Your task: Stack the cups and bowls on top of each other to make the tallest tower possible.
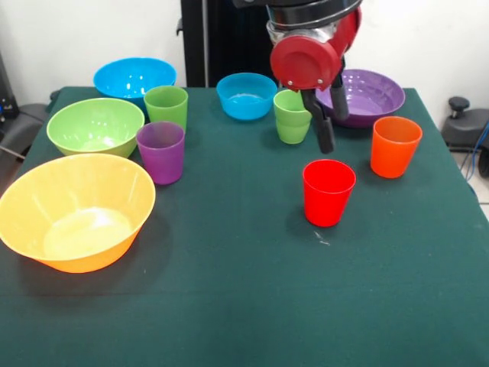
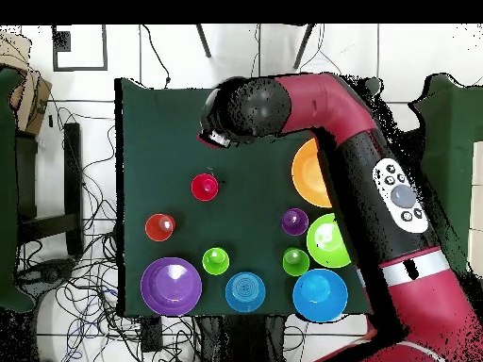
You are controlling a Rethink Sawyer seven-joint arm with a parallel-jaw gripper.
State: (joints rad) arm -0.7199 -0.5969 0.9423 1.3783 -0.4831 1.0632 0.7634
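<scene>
My gripper [image 1: 333, 133] hangs open and empty above the table, in front of the red cup [image 1: 328, 192], between two nested light green cups [image 1: 292, 116] and the orange cup [image 1: 395, 146]. The purple bowl [image 1: 365, 95] sits far behind it. On the other side stand a purple cup [image 1: 161, 151] and a single green cup [image 1: 166, 106]. The green bowl [image 1: 95, 125], the big yellow-orange bowl [image 1: 75, 210] and two blue bowls [image 1: 134, 77] [image 1: 246, 95] all stand apart. In the overhead view the arm's head hides the gripper beyond the red cup [image 2: 205, 187].
The dark green cloth [image 1: 244, 298] covers the table. In the overhead view the arm [image 2: 349, 141] lies across part of the yellow-orange bowl [image 2: 308, 174]. Cables and chair legs lie on the floor around the table.
</scene>
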